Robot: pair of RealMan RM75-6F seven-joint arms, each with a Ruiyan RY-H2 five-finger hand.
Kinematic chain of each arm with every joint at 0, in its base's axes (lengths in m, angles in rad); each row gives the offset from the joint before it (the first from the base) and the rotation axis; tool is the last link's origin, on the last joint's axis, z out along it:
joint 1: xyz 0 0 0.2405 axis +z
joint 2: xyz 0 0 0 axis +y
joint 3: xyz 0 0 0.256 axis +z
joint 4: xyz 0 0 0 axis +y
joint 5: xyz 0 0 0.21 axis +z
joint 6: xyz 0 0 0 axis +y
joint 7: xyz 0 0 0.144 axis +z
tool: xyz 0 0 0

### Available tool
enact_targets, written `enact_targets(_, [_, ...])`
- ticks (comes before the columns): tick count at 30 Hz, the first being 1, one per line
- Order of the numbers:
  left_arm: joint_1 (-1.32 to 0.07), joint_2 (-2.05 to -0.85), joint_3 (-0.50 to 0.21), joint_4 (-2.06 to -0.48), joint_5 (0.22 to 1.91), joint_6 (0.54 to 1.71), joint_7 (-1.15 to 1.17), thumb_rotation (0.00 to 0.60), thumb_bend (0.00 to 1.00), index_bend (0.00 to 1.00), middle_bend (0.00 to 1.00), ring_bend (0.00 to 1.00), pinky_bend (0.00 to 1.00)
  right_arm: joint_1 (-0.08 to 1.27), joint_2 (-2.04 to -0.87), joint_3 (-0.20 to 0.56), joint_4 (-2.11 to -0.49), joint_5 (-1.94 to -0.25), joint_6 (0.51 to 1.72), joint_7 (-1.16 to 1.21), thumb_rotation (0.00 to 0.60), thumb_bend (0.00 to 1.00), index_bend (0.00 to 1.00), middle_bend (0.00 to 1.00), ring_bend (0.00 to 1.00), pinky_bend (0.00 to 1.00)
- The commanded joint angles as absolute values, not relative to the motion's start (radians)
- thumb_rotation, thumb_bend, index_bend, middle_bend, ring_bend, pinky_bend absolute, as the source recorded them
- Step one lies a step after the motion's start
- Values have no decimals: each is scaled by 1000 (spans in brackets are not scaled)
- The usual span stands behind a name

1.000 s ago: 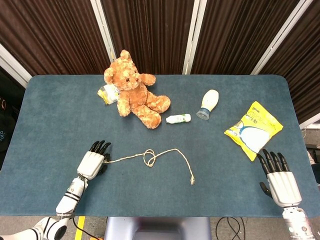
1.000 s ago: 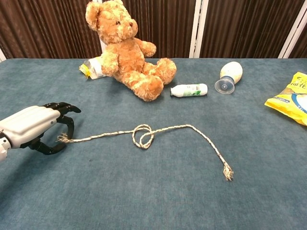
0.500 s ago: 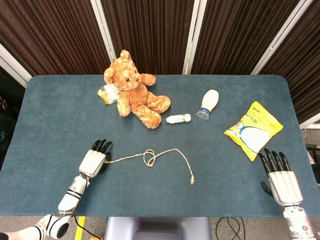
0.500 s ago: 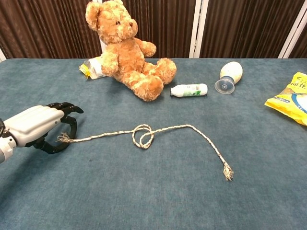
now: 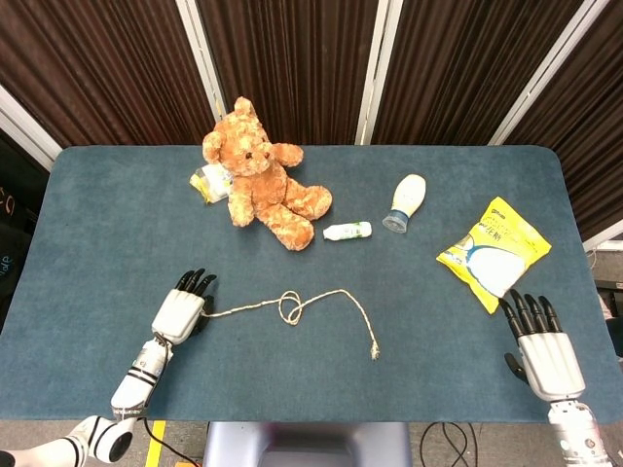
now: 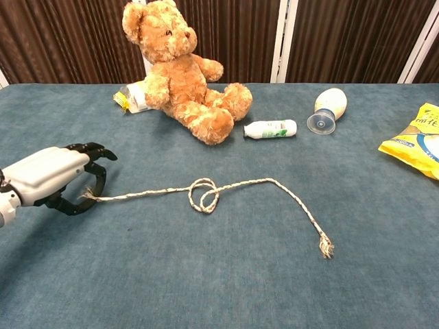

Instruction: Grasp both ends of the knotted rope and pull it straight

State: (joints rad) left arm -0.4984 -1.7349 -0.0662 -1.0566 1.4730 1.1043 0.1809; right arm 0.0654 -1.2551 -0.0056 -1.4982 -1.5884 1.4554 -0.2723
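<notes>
A thin pale rope [image 5: 336, 294] [image 6: 267, 182] lies across the front middle of the blue table, with a loose knot [image 5: 290, 307] [image 6: 204, 195] near its middle. Its frayed right end [image 5: 373, 352] [image 6: 324, 247] lies free. My left hand [image 5: 181, 311] [image 6: 51, 175] sits at the rope's left end, where curled black fingers and thumb meet in a pinch on the tip. My right hand [image 5: 545, 355] shows only in the head view, flat at the front right with its fingers spread. It holds nothing and is far from the rope.
A brown teddy bear [image 5: 261, 175] [image 6: 182, 68] sits at the back, a small yellow packet [image 5: 207, 182] beside it. Behind the rope lie a small white bottle [image 5: 348, 231] [image 6: 271, 129] and a larger white bottle [image 5: 406, 201] [image 6: 328, 108]. A yellow snack bag [image 5: 494, 251] lies ahead of my right hand.
My left hand has closed in on the rope's left end, and the stretch up to the knot lies about as before. My right hand has barely shifted.
</notes>
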Motion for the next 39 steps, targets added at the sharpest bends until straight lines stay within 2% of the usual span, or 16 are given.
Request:
enact_targets(1, [-495,-1721,-60,-1068,1480,1117,180,600,450,616,128,0,120,83,-1271,-14,-1484,-1608,1434,-253,600,342,0,0,0,0])
enact_targets(4, [-488,-1702,-51,-1086,1486,1131,184,600,452,616,129,0,120,105,-1297,-23,-1469,-1637,1412,-235,600,341,29,0,0,0])
enact_targets(9, [-479,-1679,-46,-1114,1485,1145,184,600,451,620,129,0,120,135,-1360,-34,-1455,-1688,1394,-270,600,341,240,0,0,0])
enact_targets(15, [-471,-1658,-45,-1135,1483,1161,177,600,450,620,129,0,120,179,-1416,-63,-1479,-1734,1322,-339,600,342,382,0,0,0])
enact_targets(23, [-461,-1631,-44,-1152,1477,1176,170,600,451,623,131,0,121,280,-1462,-31,-1508,-1731,1184,-437,600,341,450,0,0,0])
enact_targets(30, [-460,-1619,-48,-1162,1472,1179,172,600,451,622,132,0,121,353,-1517,2,-1493,-1732,1119,-525,600,376,502,0,0,0])
enact_targets(39, [-459,-1611,-48,-1163,1469,1181,169,600,453,623,132,0,121,389,-1564,-3,-1455,-1704,1059,-638,600,375,530,0,0,0])
